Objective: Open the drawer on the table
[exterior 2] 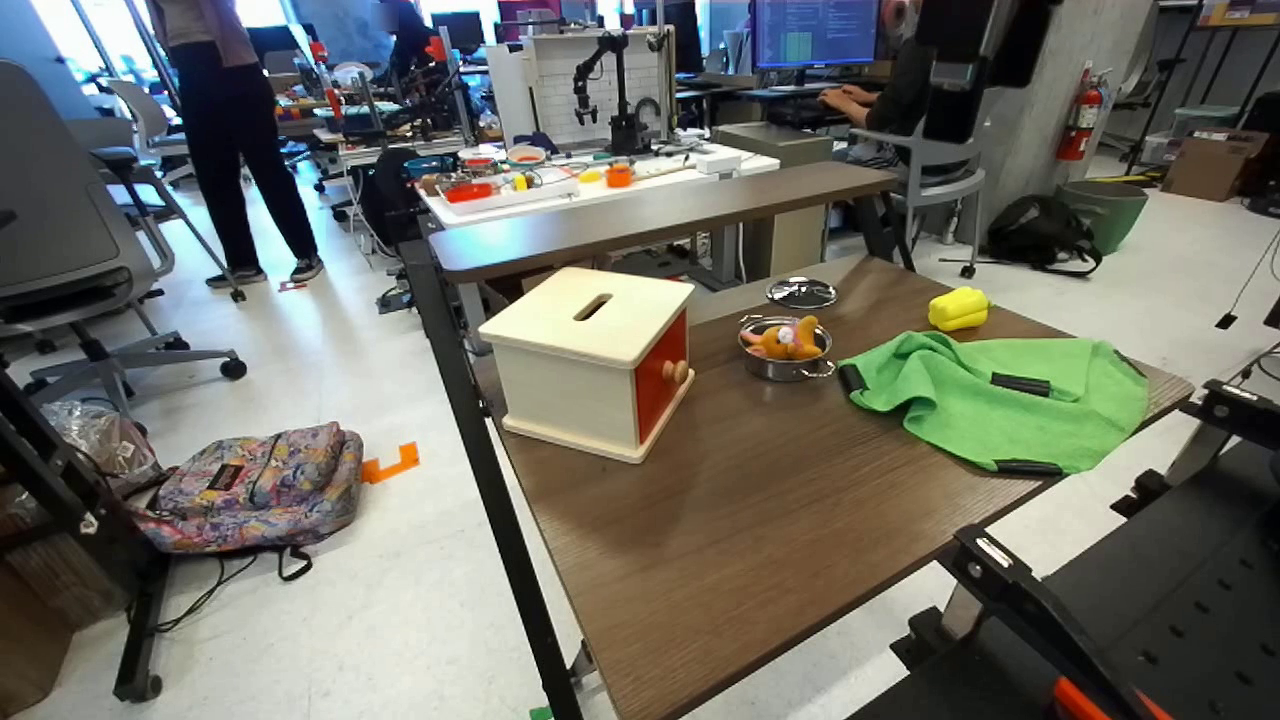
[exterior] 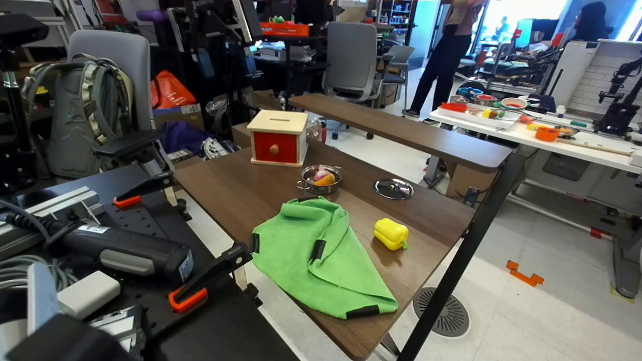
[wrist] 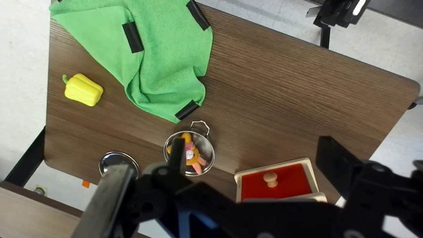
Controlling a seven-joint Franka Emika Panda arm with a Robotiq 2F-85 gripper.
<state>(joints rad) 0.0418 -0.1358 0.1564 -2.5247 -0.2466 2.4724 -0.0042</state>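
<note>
In the wrist view, a yellow pepper point(wrist: 83, 90) lies near the left edge of the surface point(wrist: 281, 82), perhaps parked out of the way. By the lower left corner rests a lid point(wrist: 115, 158); the cloth point(wrist: 165, 59) sprawls in from the upper edge, and the pot point(wrist: 208, 146) stands uncovered, keeping an orange toy point(wrist: 195, 158) contained. The end effector point(wrist: 252, 148) is released, jaws wide apart and grasping nothing, probably to admit the knob point(wrist: 270, 178). Near the lower right corner stands the drawer point(wrist: 286, 185), closed, its front facing the upper edge, presumably so a pull has room.
</note>
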